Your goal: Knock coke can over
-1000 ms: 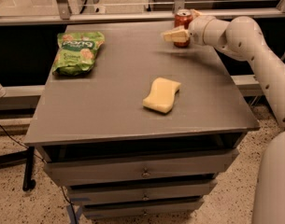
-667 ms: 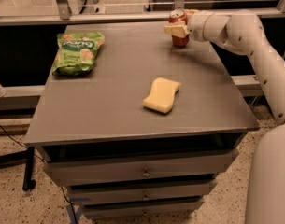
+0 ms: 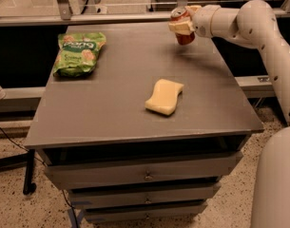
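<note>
Appears mid-tipping, with gripper (image 3: 183,21) at the coke can (image 3: 185,37) (grip state: holding). Next calls for turning the gripper to tip it.

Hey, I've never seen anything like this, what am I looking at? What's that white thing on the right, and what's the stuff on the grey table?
This is a single camera picture looking down on a grey table with drawers under it. Where the camera is mounted isn't known. The white jointed thing reaching in from the right is a robot arm. At its end is the hand, the part made for grasping. The hand is at the table's far right corner, right against a red coke can. The can looks tipped a little but is not lying down. The hand grips it. Also on the table are a green bag at the far left and a yellow sponge near the middle, both well apart from the hand.
</note>
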Available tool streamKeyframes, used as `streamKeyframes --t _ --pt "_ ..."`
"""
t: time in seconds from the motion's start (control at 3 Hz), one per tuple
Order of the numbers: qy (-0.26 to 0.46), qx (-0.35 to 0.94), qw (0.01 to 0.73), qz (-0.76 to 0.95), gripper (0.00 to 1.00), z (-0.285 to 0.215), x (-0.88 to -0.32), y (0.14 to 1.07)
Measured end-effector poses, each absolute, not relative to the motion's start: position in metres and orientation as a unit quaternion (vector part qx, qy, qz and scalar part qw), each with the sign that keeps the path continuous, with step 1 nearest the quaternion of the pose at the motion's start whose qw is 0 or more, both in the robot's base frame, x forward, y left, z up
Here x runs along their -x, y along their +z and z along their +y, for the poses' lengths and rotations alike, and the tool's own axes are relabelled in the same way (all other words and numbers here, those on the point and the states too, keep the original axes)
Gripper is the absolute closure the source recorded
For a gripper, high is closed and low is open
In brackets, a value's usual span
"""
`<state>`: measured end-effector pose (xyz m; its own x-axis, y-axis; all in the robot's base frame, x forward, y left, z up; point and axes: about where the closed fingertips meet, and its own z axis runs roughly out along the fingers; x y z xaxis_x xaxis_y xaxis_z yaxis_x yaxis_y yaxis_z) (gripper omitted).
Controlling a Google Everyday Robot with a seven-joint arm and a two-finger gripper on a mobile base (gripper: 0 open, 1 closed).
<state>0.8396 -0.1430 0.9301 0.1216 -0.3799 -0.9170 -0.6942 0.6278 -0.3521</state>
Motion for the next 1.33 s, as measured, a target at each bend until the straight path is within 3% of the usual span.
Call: streamKeyframes --t 0.33,1.0,1.33 --pt "0.119 0.482 0.615 0.612 1.0 -0.125 -0.81 0.957" --pt "0.12 0.644 0.525 0.543 1.0 -0.1 -0.746 0.955" --pt "0.129 0.705 0.451 0.532 1.0 -0.112 -0.718 0.924"
